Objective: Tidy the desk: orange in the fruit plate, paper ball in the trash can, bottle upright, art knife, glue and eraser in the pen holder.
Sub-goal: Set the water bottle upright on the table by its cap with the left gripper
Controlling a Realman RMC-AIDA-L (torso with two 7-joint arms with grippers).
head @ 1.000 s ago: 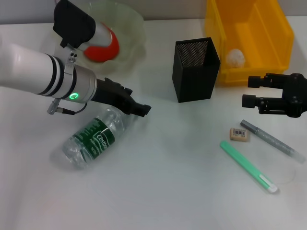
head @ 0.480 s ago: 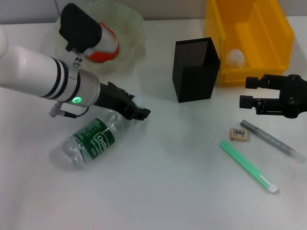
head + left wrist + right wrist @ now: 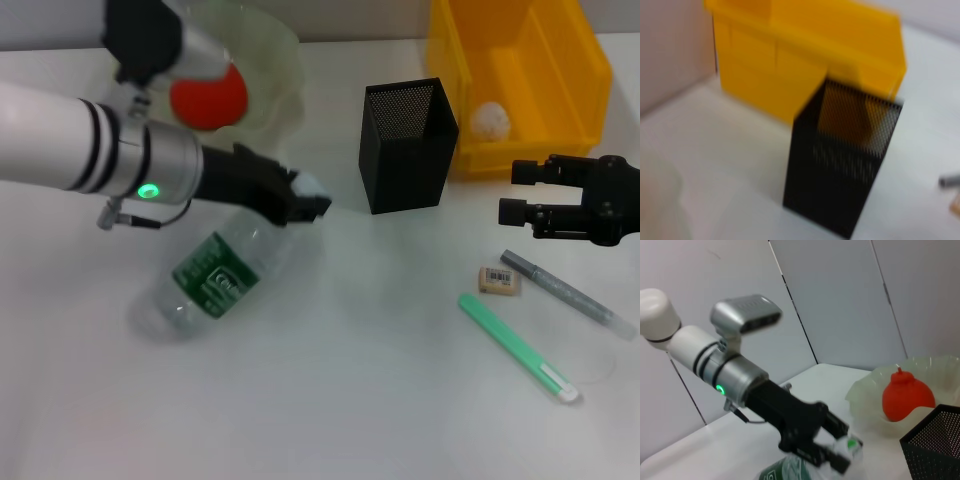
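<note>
The left gripper (image 3: pixel 305 205) is now closed on the cap end of the bottle (image 3: pixel 215 275) and is lifting it. A moment ago the bottle was lying flat and the fingers were only above its neck; now the cap end has risen and moved toward the far side of the tabletop, while the base is still resting on the table near the left edge. So, in my judgement, the step "bottle upright" is in progress, but not finished: the bottle is still strongly tilted.

The right wrist view is showing the same thing from the other side: the black fingers are clamping around the white-and-green cap.

The orange (image 3: pixel 208 97) is already sitting in the fruit plate (image 3: pixel 275 60) at the far left corner, and the paper ball (image 3: pixel 490 120) is lying inside the trash can (image 3: pixel 570 70) at the far right corner. The pen holder (image 3: pixel 408 145) is standing between them, near the far edge.

The right gripper (image 3: pixel 518 192) is hovering with its fingers spread, near the right edge, and it has not moved in this time. The eraser (image 3: pixel 500 281) is lying on the table just below it, toward the near edge, not yet taken.
</note>
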